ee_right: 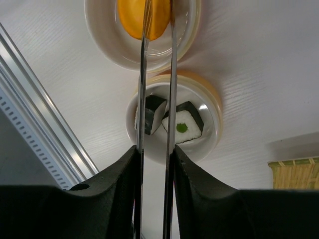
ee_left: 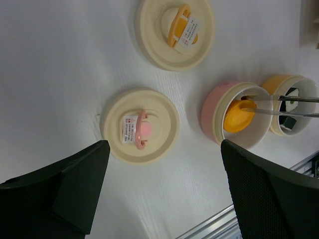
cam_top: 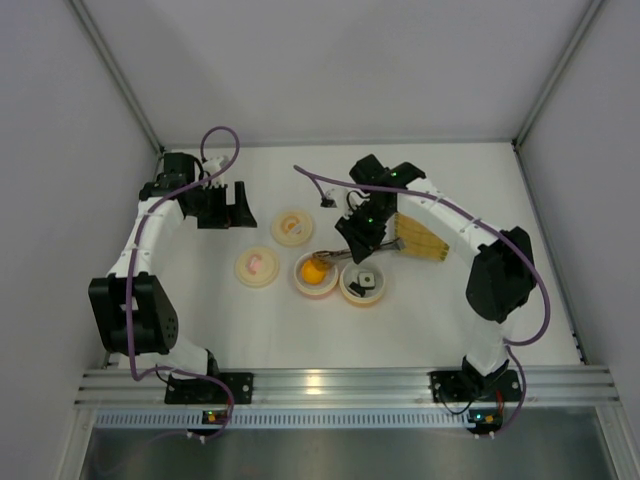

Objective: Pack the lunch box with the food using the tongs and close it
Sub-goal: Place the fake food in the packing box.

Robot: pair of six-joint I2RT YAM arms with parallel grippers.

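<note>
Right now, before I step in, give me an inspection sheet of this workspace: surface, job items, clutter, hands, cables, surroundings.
Surface: white table, lightly textured.
Job's things: tongs reach to the orange ball in the pink bowl; two sushi pieces in the orange bowl; pink-handled lid and orange-handled lid lie off, on the table.
Clutter: bamboo mat by the right arm.
Hands: left hand open, above the table near the lids; right hand shut on the tongs.
Cables: purple cable hangs in the air from the right arm; others loop along both arms.
Surroundings: grey walls; metal rail at the near edge.
</note>
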